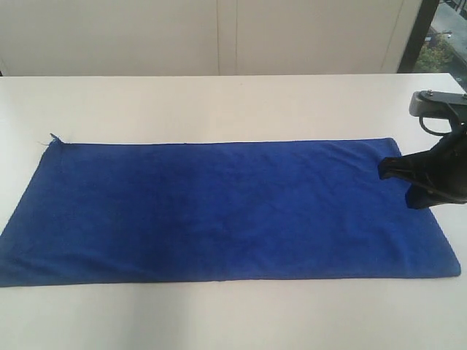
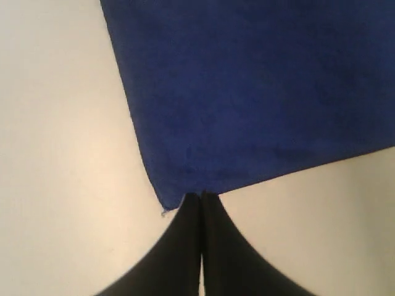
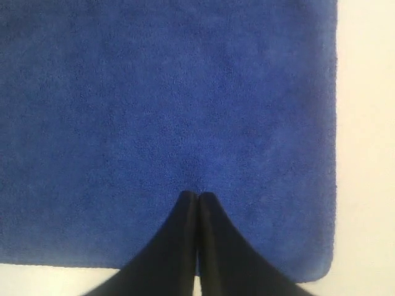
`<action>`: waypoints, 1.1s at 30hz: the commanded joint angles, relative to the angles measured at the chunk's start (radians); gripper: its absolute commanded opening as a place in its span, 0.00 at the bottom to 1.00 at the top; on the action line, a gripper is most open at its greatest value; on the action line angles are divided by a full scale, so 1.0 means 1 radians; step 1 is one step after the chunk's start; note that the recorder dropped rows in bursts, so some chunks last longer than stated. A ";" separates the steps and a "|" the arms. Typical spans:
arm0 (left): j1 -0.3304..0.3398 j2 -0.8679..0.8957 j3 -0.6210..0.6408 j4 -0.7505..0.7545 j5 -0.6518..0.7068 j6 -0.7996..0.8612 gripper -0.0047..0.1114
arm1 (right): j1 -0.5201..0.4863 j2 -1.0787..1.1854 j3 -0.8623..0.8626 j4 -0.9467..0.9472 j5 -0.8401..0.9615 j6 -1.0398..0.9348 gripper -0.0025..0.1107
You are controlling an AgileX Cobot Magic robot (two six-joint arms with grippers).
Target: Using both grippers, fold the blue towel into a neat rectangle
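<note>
The blue towel [image 1: 219, 211] lies spread flat as a long rectangle on the white table [image 1: 219, 102], with a small thread tag [image 1: 51, 138] at its far left corner. My right gripper [image 1: 384, 169] hovers over the towel's right end, fingers pressed together and holding nothing. In the right wrist view the shut gripper [image 3: 197, 195] points onto the towel [image 3: 154, 92] near one corner. In the left wrist view my left gripper [image 2: 201, 196] is shut, its tips at the edge of the towel [image 2: 259, 92] beside a corner with a thread tag [image 2: 163, 212]. The left arm is out of the exterior view.
A pale panelled wall [image 1: 219, 36] stands behind the table's far edge. A dark window frame [image 1: 421, 33] shows at the upper right. Bare white tabletop [image 1: 219, 313] lies in front of the towel and behind it.
</note>
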 commanded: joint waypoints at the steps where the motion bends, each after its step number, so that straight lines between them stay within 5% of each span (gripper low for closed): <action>1: 0.050 0.028 -0.029 -0.007 0.017 0.021 0.04 | -0.008 -0.009 0.012 0.007 -0.011 -0.011 0.02; 7: 0.185 0.093 -0.079 -0.171 0.034 0.087 0.04 | -0.008 -0.009 0.018 0.007 -0.004 -0.011 0.02; 13: 0.220 0.109 -0.079 -0.448 0.144 0.287 0.04 | -0.008 -0.009 0.018 0.007 -0.004 -0.011 0.02; 33: 0.220 -0.348 -0.079 -0.182 0.118 0.113 0.04 | -0.078 0.023 -0.046 0.004 -0.117 -0.040 0.02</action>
